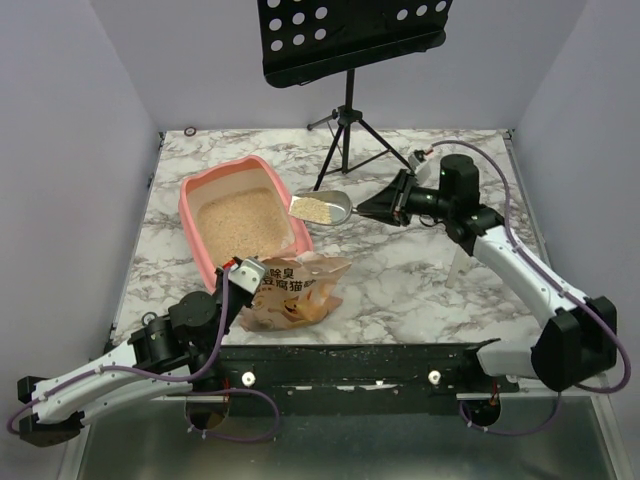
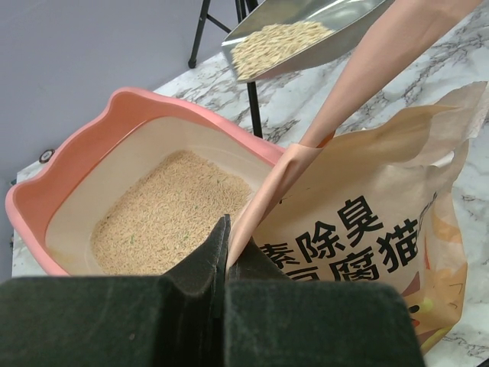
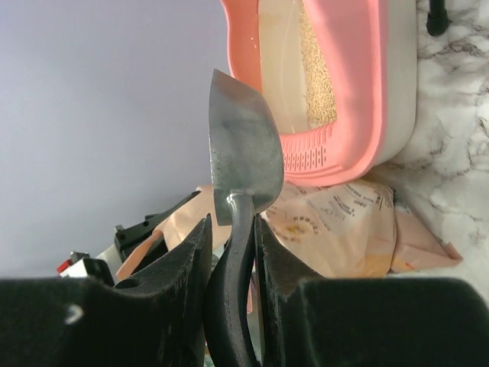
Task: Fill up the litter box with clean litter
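The salmon-pink litter box stands at the back left and holds a bed of beige litter; it also shows in the left wrist view and the right wrist view. My right gripper is shut on the black handle of a metal scoop, which carries a load of litter just right of the box's rim. My left gripper is shut on the top edge of the orange-tan litter bag, holding its mouth open.
A black music stand on a tripod stands at the back centre, close behind the scoop. The marble table's near edge has a black rail. Purple-grey walls enclose the left, right and back.
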Controlling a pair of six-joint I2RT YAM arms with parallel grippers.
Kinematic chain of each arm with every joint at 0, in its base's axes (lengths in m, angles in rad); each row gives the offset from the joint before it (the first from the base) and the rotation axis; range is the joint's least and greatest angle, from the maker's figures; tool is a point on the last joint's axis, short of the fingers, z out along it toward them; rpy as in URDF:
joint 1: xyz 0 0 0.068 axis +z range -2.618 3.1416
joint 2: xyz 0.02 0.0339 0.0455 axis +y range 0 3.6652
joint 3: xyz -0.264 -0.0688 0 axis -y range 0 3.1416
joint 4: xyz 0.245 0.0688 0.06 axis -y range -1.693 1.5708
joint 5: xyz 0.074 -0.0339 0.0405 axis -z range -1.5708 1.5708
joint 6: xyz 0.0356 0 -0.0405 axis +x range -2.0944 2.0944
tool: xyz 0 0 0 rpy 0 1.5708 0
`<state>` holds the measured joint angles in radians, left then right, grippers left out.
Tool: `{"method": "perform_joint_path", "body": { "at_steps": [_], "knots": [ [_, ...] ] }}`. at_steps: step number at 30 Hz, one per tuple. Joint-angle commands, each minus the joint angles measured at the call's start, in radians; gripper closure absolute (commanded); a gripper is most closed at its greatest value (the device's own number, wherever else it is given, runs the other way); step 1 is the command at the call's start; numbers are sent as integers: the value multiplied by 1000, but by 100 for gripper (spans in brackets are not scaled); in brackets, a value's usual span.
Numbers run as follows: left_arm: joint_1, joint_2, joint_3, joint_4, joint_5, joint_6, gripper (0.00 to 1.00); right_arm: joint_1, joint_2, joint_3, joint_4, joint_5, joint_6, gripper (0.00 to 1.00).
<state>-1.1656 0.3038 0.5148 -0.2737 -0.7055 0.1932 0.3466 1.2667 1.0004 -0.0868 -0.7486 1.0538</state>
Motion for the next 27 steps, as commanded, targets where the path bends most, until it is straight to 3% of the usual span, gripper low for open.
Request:
{"method": "perform_joint_path", "body": {
  "at_steps": [1,7,12,21,27],
  "knots": [
    [17,-11,47,174,1,-9,100,63,132,121,116,-18,-54,99],
    [24,34,56,163,41,-23,100,147,324,275,88,15,-139,99],
    [35,81,62,149,57,-32,100,245,496,496,-131,87,-326,99],
    [47,130,73,131,66,-43,100,364,744,909,-485,466,-682,99],
    [53,139,74,131,44,-54,100,428,783,975,-530,606,-865,99]
  ]
}}
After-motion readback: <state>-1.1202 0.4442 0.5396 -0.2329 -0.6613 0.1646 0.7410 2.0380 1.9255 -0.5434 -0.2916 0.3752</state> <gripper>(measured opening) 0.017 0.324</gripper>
